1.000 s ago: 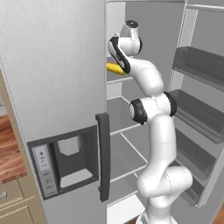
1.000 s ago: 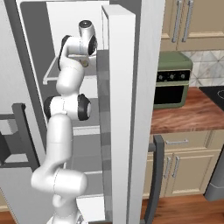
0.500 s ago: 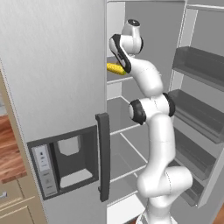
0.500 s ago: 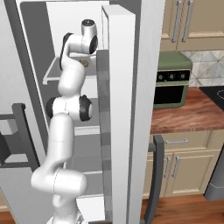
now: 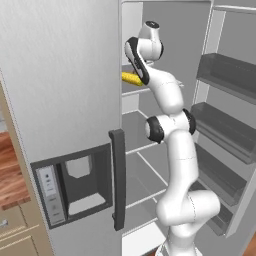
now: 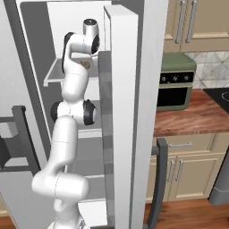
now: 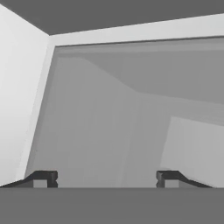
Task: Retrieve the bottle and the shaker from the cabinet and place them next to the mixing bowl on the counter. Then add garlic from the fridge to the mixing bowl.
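Note:
The grey-silver fridge (image 5: 60,75) stands open, and my arm reaches into its upper compartment over the white inner shelves (image 5: 150,172). In the hand view my gripper (image 7: 106,178) is open, its two dark fingertips (image 7: 43,178) far apart with nothing between them, facing down at a bare stretch of white-rimmed shelf in the fridge. A yellow ridged item (image 5: 131,78) lies on the upper shelf just left of the wrist. A small tan thing (image 6: 86,65) sits on that shelf beside the arm; I cannot tell what it is. Garlic, bottle, shaker and mixing bowl are out of view.
The left fridge door with its dispenser panel (image 5: 70,187) and black handle (image 5: 118,177) stands close beside the arm. The right door's racks (image 5: 225,72) line the other side. A green toaster oven (image 6: 176,82) sits on the counter (image 6: 192,118) under shut tan wall cabinets (image 6: 188,22).
The top of the arm has shifted slightly upward inside the fridge; the gripper end stays in the upper compartment.

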